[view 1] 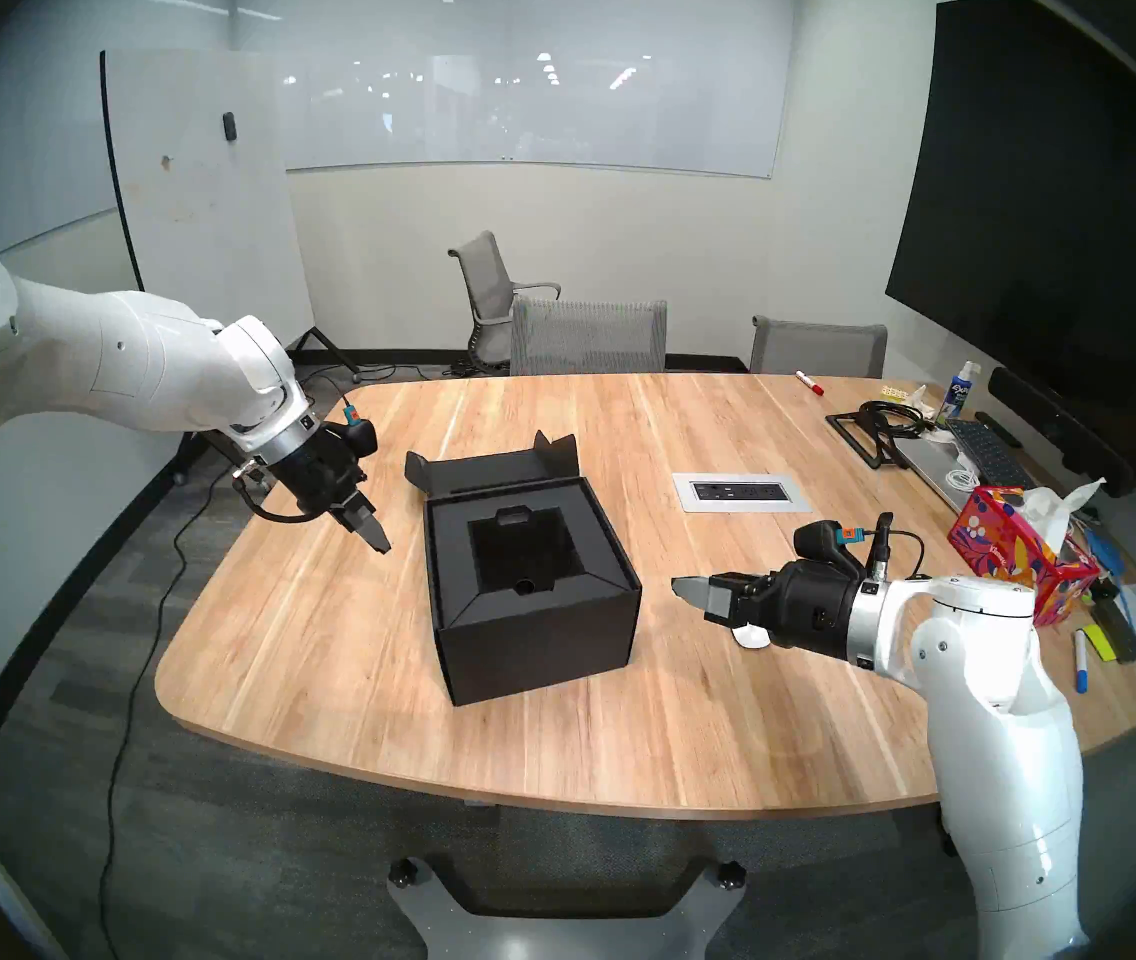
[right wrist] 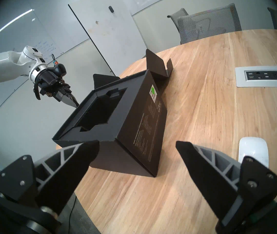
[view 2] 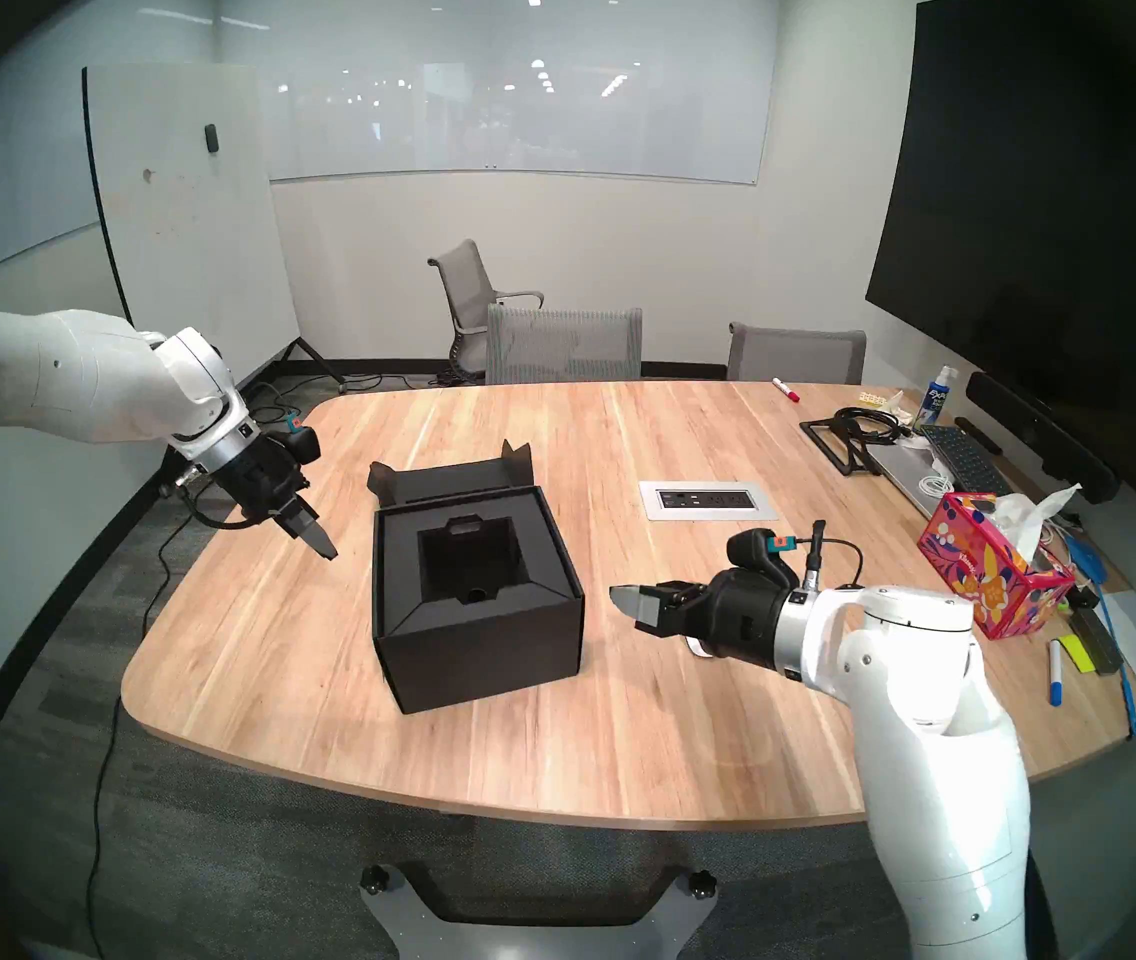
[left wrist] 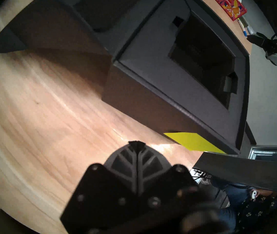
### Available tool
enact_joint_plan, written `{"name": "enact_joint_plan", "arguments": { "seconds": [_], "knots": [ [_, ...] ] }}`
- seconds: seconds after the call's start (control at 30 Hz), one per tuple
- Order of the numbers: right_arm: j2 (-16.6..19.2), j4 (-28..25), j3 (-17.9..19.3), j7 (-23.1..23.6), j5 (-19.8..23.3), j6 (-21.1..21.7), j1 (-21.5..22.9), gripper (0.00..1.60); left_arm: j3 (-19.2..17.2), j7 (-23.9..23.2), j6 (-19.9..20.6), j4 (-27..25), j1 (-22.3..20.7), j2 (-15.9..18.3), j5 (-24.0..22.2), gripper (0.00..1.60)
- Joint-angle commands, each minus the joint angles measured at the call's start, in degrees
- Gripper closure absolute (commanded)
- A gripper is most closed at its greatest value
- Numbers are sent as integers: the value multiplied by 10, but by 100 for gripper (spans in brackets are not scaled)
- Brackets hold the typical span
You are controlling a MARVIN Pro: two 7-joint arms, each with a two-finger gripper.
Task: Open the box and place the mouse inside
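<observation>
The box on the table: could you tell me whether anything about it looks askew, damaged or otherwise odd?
Nothing looks damaged. The box stands upright on the table with its lid folded back and the recess empty. It sits turned at an angle to the table's near edge, and a yellow note is stuck to one side.

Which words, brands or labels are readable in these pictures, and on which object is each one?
"Kleenex": on the red floral tissue box, small but legible.
"EXPO": on the spray bottle at the table's far right.
Fine print and a white label with a green dot: on the black box's side, too small to read.
Writing on the wall whiteboard: too blurred to read.
</observation>
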Motion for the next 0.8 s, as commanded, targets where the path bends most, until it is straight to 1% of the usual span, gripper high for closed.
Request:
{"name": "enact_joint_plan", "arguments": {
  "seconds": [0.0, 0.03, 0.07, 0.1, 0.13, 0.2, 0.3, 0.37, 0.43, 0.5, 0.53, 0.57, 0.6, 0.63, 0.7, 0.77],
  "knots": [
    [1, -11, -1, 0, 1, -1, 4, 0, -35, -61, -19, 58, 16, 17, -41, 160],
    [1, -11, -1, 0, 1, -1, 4, 0, -35, -61, -19, 58, 16, 17, -41, 160],
    [1, -11, -1, 0, 1, -1, 4, 0, -39, -80, -22, 72, 26, 16, -46, 160],
    [1, -11, -1, 0, 1, -1, 4, 0, -53, -95, -21, 85, 40, 20, -68, 160],
    [1, -11, -1, 0, 1, -1, 4, 0, -53, -95, -21, 85, 40, 20, -68, 160],
    [1, -11, -1, 0, 1, -1, 4, 0, -68, -104, -25, 98, 57, 23, -92, 160],
    [1, -11, -1, -1, 1, -1, 4, 0, -80, -129, -17, 126, 80, 12, -113, 160],
    [1, -11, -1, -1, 1, -1, 4, 0, -89, -146, -19, 141, 92, 10, -125, 160],
    [1, -11, -1, -1, 1, -1, 4, 0, -92, -171, -18, 163, 104, 4, -130, 160],
    [1, -11, -1, -1, 1, -1, 4, 0, -106, -198, -41, 185, 121, 3, -139, 160],
    [1, -11, -1, -1, 1, -1, 4, 0, -106, -198, -41, 185, 121, 3, -139, 160],
    [1, -11, -1, -1, 1, -1, 4, 0, -109, -210, -44, 196, 127, 0, -139, 160],
    [1, -11, -1, -1, 1, -1, 4, 0, -114, -214, -54, 201, 131, 0, -139, 160],
    [1, -11, -1, 0, 1, -1, 4, 0, -122, -222, -83, 209, 136, 0, -138, 160],
    [1, -11, -1, 0, 1, -1, 4, 0, -125, -224, -89, 215, 139, -1, -138, 160],
    [1, -11, -1, 0, 1, -1, 4, 0, -131, -230, -104, 227, 145, -6, -136, 160]
  ]
}}
